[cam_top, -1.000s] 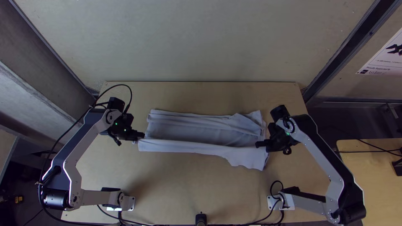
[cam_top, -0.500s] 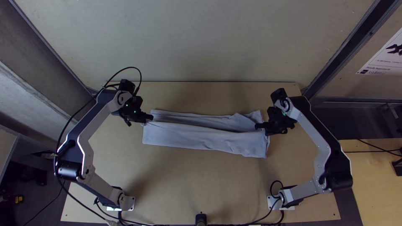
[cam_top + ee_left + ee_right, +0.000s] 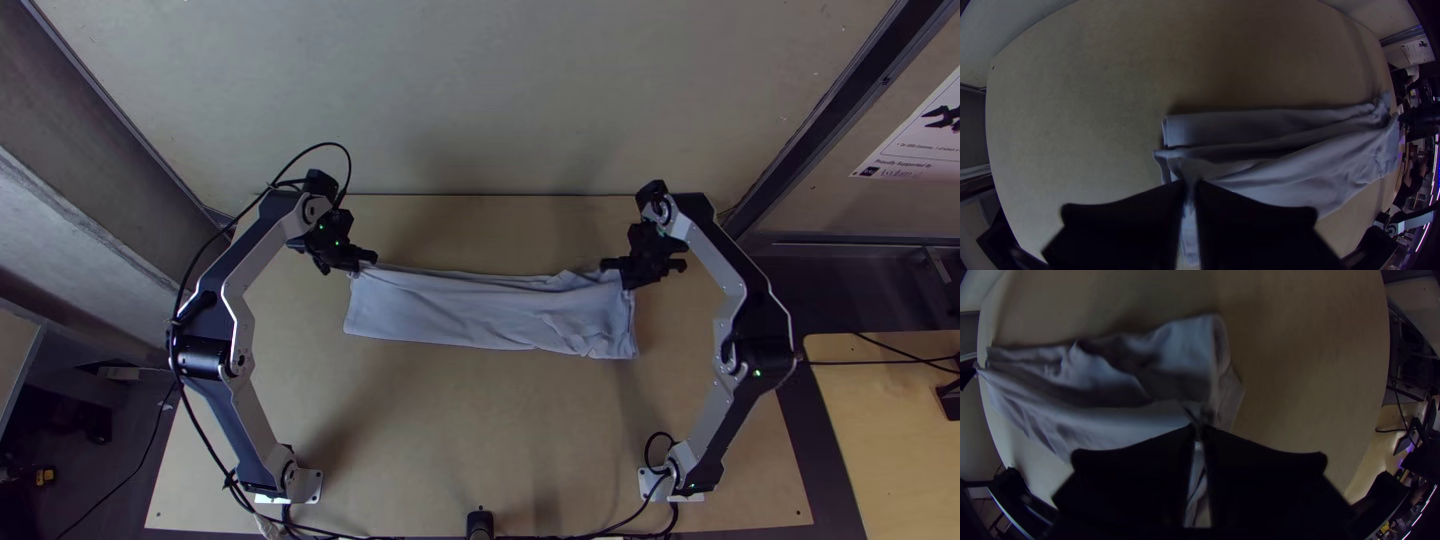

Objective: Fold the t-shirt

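Note:
The light grey-blue t-shirt (image 3: 480, 311) lies across the table as a long folded strip, its near layer drawn over toward the far edge. At its far left corner is my left gripper (image 3: 370, 262); at its far right end is my right gripper (image 3: 608, 268). In the left wrist view, the left gripper (image 3: 1190, 187) is shut on the upper layer of the shirt (image 3: 1290, 175), with another layer lying beyond. In the right wrist view, the right gripper (image 3: 1199, 432) is shut on cloth near the end of the shirt (image 3: 1105, 422), beside a wrinkled lower layer.
Bare wood of the table (image 3: 480, 430) lies between the shirt and the near edge. A black post (image 3: 480, 522) stands at the middle of that edge. Cables run along it between the arm bases. A pale wall (image 3: 480, 100) rises behind the far edge.
Both grippers have moved up the picture toward the table's far edge, carrying the shirt's held edge. The near layer now covers most of the inner area that was exposed, and the strip is narrower.

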